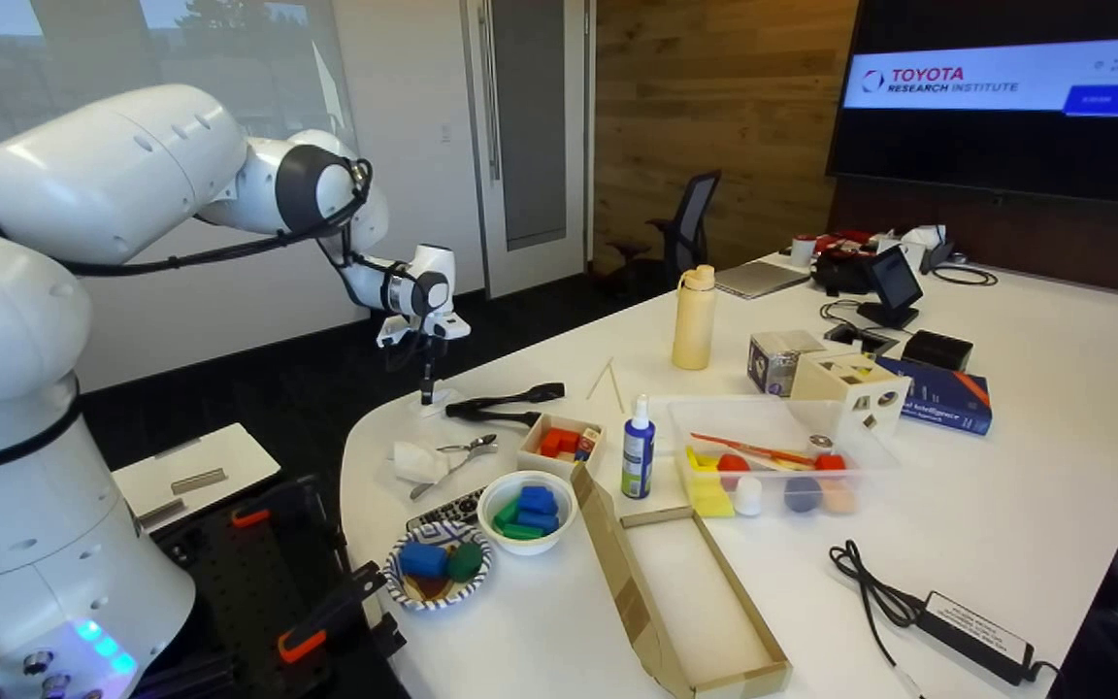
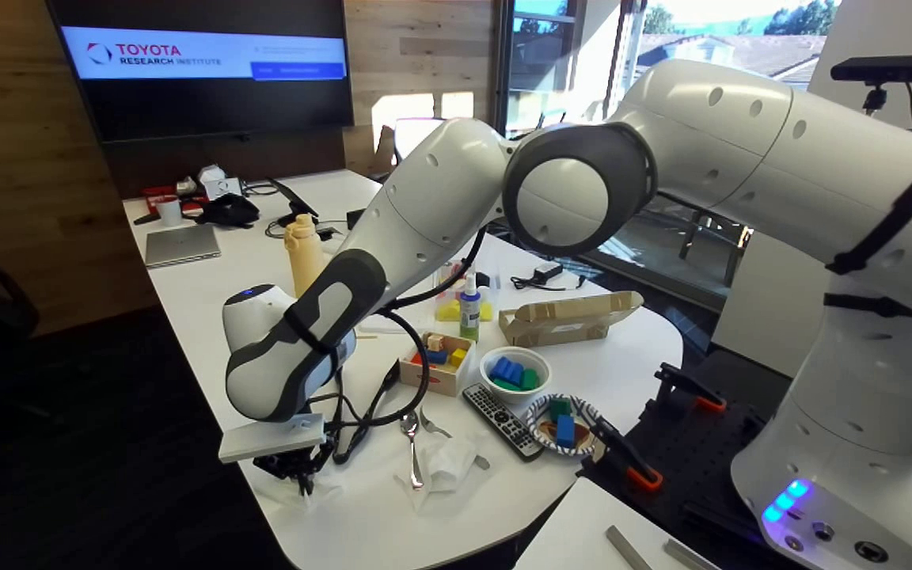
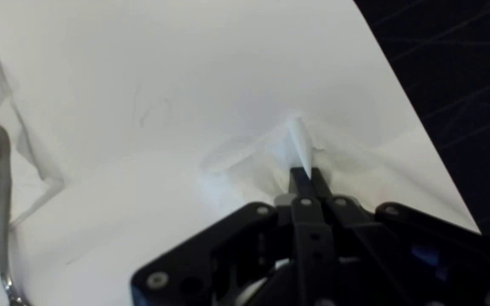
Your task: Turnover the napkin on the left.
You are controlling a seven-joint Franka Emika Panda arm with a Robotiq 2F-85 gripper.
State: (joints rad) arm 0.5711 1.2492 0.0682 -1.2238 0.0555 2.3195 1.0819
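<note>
One napkin (image 3: 251,174) lies on the bench (image 3: 100,89), a fold clamped between the jaws; the grasp is made, and the turnover, as far as blur permits judgement, remains.

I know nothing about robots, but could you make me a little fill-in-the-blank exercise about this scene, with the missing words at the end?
1. The gripper is shut on a napkin ____ (with or without) a spoon on it.
2. The white bowl holds blue and ____ blocks.
3. The spray bottle has a nozzle coloured ____.
4. On the wall screen, RESEARCH INSTITUTE stands beneath the word ____.

Missing words: without; green; white; TOYOTA.
</note>
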